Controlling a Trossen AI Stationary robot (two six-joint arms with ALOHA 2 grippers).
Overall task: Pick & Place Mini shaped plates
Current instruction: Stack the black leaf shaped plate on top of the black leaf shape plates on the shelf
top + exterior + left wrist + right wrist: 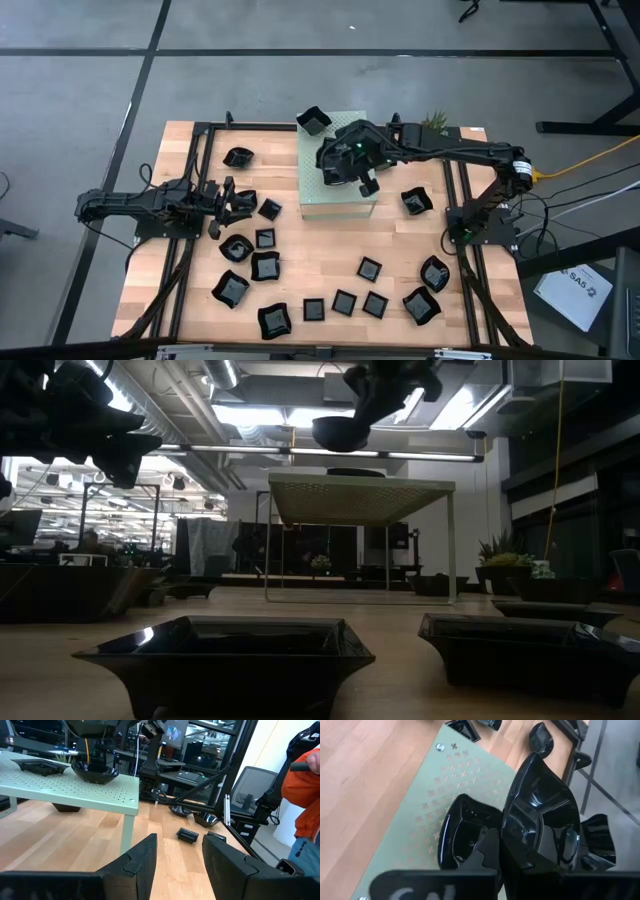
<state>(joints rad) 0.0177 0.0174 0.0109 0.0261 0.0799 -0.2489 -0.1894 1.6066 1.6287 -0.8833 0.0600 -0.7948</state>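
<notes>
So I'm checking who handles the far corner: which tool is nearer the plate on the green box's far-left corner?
Right. The right tool is over the green box, close beside that corner plate; the left tool waits well off, over the table's left side.

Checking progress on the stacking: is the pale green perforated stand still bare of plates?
No: in the left wrist view two black plates, a flat one and a bowl-like one, are over the stand's top.
</notes>
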